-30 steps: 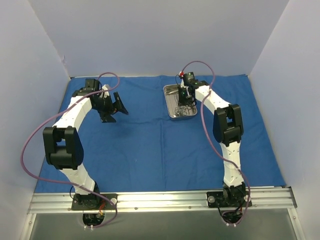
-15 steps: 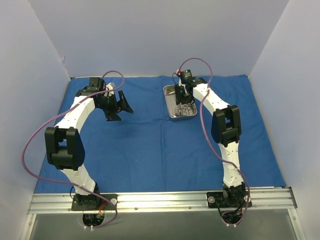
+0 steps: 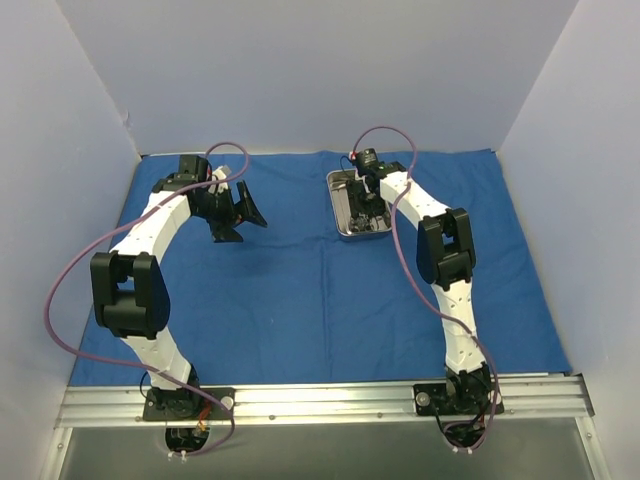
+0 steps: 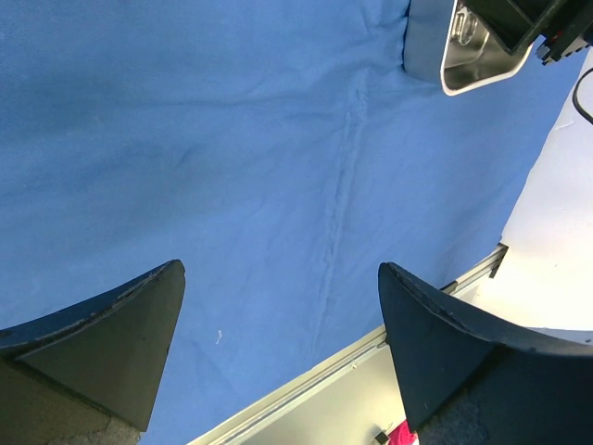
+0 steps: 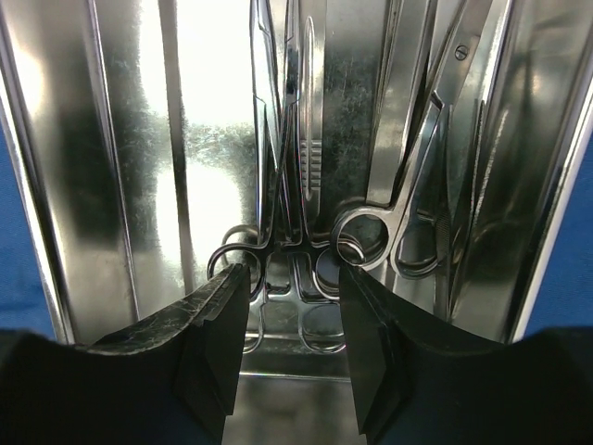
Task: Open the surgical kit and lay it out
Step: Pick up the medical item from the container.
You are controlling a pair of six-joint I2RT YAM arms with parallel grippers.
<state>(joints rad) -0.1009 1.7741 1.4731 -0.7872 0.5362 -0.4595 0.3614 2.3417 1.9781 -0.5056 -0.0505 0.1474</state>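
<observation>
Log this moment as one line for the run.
cloth spread flat | tray holds instruments | right gripper open over them | left gripper open, empty

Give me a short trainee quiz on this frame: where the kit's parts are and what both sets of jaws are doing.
1. True or false: the instruments lie on the cloth, outside the tray.
2. The right jaws are: A) above the tray's contents; B) above bare cloth; C) touching the left jaws.
3. Fill in: the left jaws stand ___ above the cloth and hold nothing.

Key: 1 false, they all lie in the tray. 2 A. 3 open.
</observation>
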